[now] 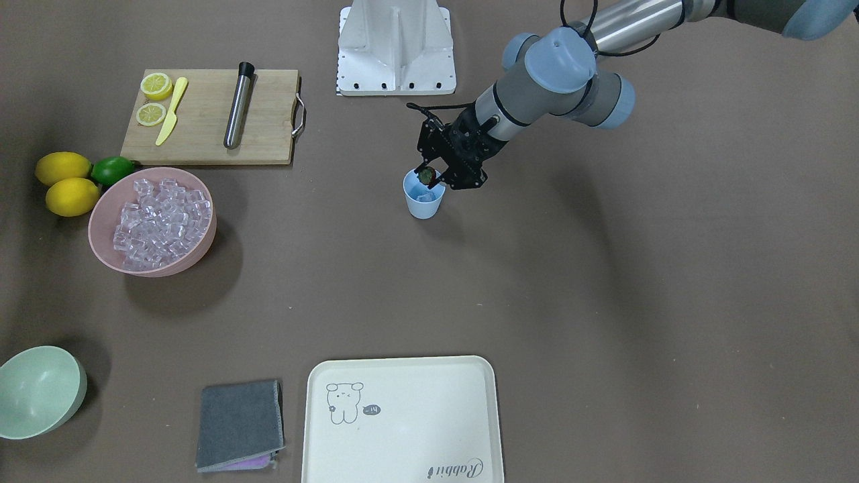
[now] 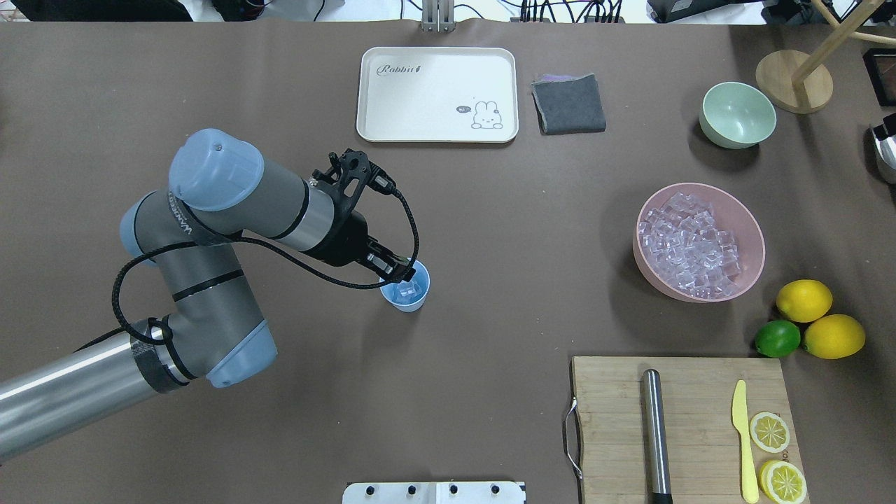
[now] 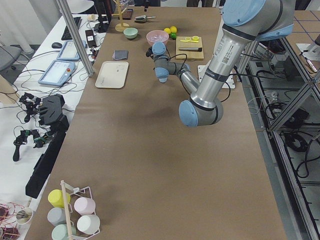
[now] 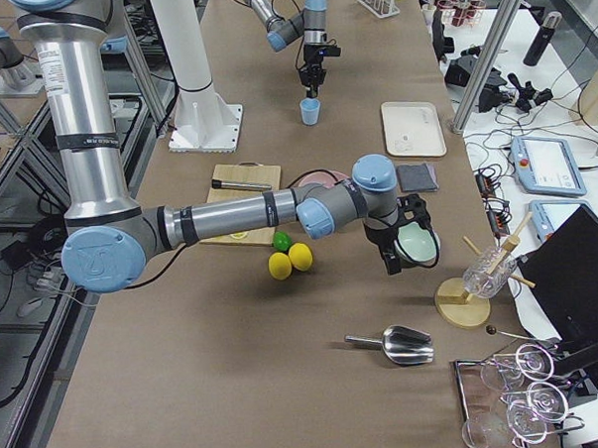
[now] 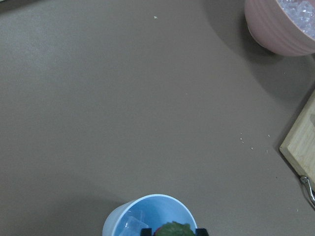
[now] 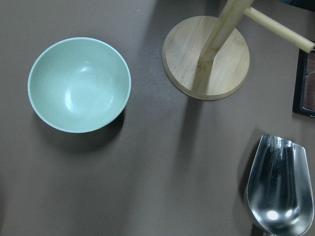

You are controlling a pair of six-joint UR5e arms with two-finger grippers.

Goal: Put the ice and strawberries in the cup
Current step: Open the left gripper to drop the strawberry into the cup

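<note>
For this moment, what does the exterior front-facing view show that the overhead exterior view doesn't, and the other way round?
Only front-facing: the strawberry, dark with a green top, is pinched in the left gripper just above the mouth of the cup. From overhead the gripper hides it.
Only overhead: the round wooden stand base beyond the pale green bowl.
Both: the pink bowl heaped with ice, a few cubes in the cup, the cutting board, the tray and the folded cloth.

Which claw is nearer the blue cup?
Left. The left claw hangs over the cup, gripping the strawberry; the right claw is far off, near the pale green bowl.
</note>
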